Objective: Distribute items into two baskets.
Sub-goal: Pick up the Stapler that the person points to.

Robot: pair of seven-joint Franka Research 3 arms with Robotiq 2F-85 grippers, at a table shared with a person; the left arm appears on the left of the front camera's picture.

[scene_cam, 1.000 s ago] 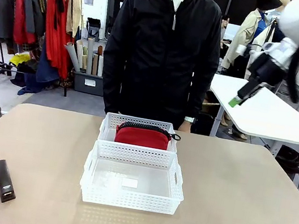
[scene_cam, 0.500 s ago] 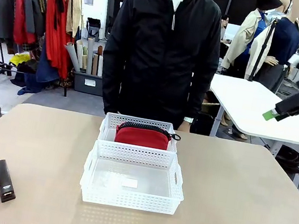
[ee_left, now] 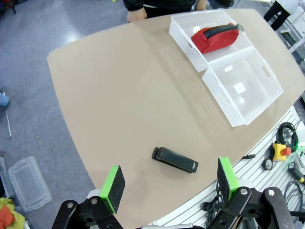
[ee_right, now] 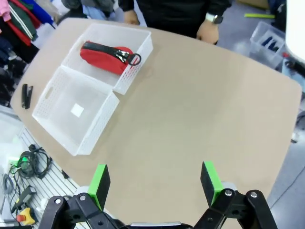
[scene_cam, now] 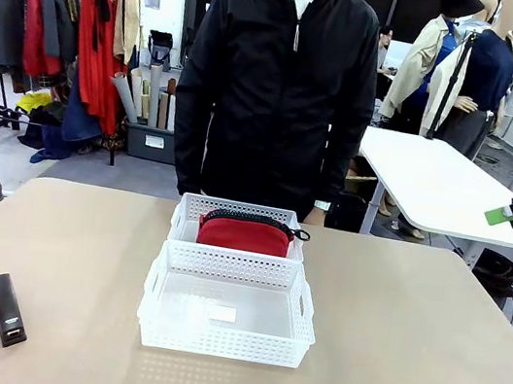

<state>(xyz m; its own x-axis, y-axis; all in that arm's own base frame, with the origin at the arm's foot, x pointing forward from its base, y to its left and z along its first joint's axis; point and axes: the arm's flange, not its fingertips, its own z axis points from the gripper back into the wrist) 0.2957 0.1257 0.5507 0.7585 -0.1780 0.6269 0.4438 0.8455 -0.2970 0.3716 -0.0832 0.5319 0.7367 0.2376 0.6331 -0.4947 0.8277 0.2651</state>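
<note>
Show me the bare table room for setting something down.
Widest: the right side of the table, from the near basket to the edge. Also free: between stapler and near basket. Crowded: the middle, where the far basket holds the pouch.

Nothing here can be read: the small white label (scene_cam: 222,314) lying on the floor of the near basket (scene_cam: 221,342) is too small to show any print.

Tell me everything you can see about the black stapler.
The stapler is small, black and elongated, seemingly plastic, with a paler bit at its near end. It is closed and lies flat on the tan table, toward the robot's left near corner, well apart from the empty near basket. Only the table touches it.
</note>
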